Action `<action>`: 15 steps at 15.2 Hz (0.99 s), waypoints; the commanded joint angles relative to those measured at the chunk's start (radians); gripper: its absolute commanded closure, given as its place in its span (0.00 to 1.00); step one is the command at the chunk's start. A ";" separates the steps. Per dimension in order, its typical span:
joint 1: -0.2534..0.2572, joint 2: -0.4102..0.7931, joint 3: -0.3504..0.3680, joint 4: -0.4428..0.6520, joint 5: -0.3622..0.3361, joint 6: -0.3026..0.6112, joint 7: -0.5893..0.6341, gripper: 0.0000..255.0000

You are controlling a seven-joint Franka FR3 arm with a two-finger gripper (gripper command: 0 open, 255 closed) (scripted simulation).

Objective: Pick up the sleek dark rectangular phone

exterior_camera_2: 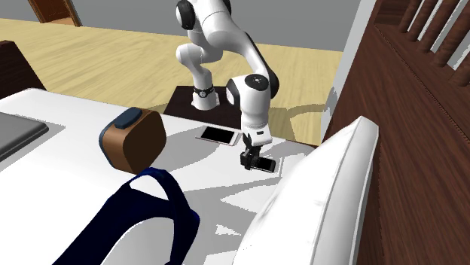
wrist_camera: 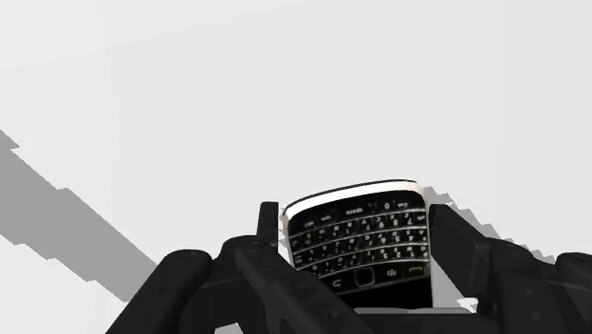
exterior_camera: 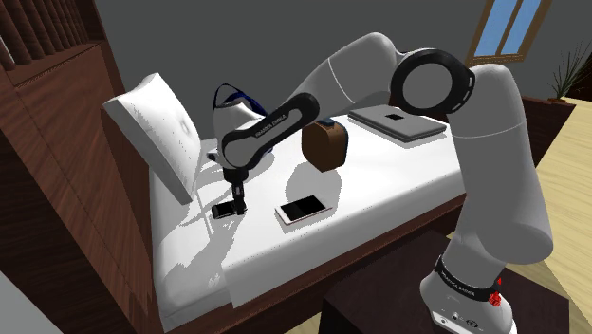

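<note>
A small dark phone (wrist_camera: 360, 242) with a keypad and a pale rim sits between my fingers, which stand open on either side of it. In the shoulder view the dark phone (exterior_camera: 224, 211) is at the white bed sheet (exterior_camera: 379, 180) just in front of the pillow, with my gripper (exterior_camera: 235, 201) pointing straight down on it. The second exterior view shows the gripper (exterior_camera_2: 251, 160) open around the dark phone (exterior_camera_2: 264, 165) near the pillow's corner. The phone rests on the sheet.
A larger white-rimmed phone (exterior_camera: 304, 209) lies on the sheet a little toward the stand. A brown case (exterior_camera: 325, 145), a grey laptop (exterior_camera: 397, 121) and a blue bag (exterior_camera_2: 151, 218) lie farther along the bed. The white pillow (exterior_camera: 157, 133) leans on a wooden headboard.
</note>
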 commanded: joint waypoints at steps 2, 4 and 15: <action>0.000 0.000 0.000 -0.002 0.000 0.003 0.000 1.00; 0.000 0.001 0.000 -0.002 0.000 0.003 0.000 1.00; -0.003 -0.041 0.004 0.019 0.007 -0.060 -0.004 1.00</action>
